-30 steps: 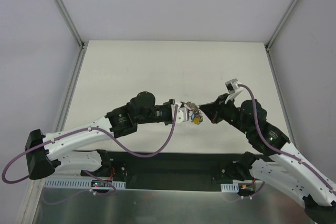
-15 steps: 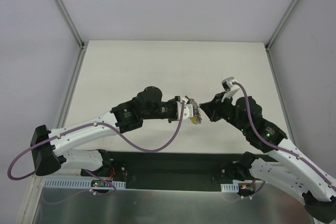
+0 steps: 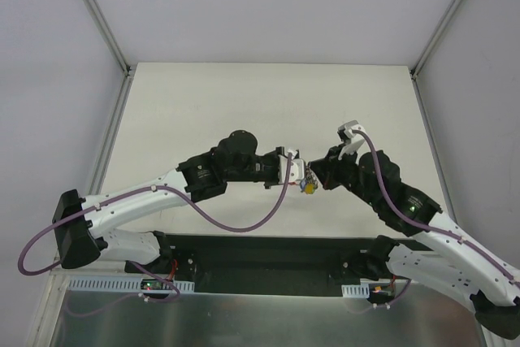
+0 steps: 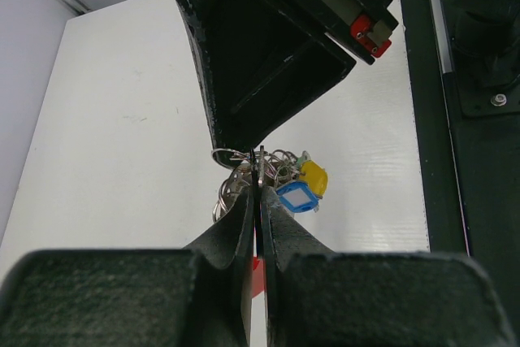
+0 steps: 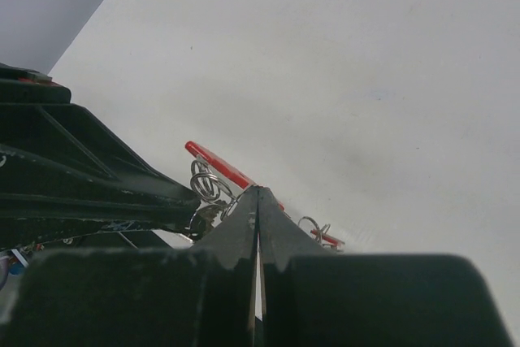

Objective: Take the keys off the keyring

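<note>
Keys [image 4: 302, 188] are held over the worktop [image 3: 203, 103], between both arms. Left end effector [image 4: 257, 178] and right end effector [image 5: 257, 197] are each pinched on the keyring [image 4: 230, 154], presumably so that opposed pulls can spread it.

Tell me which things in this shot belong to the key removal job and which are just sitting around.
Part of the job:
- keys
- keyring
- left tool and right tool, both shut on the bunch, which they hold between them

Not part of it:
- table
- frame rail
- black mounting plate
</note>
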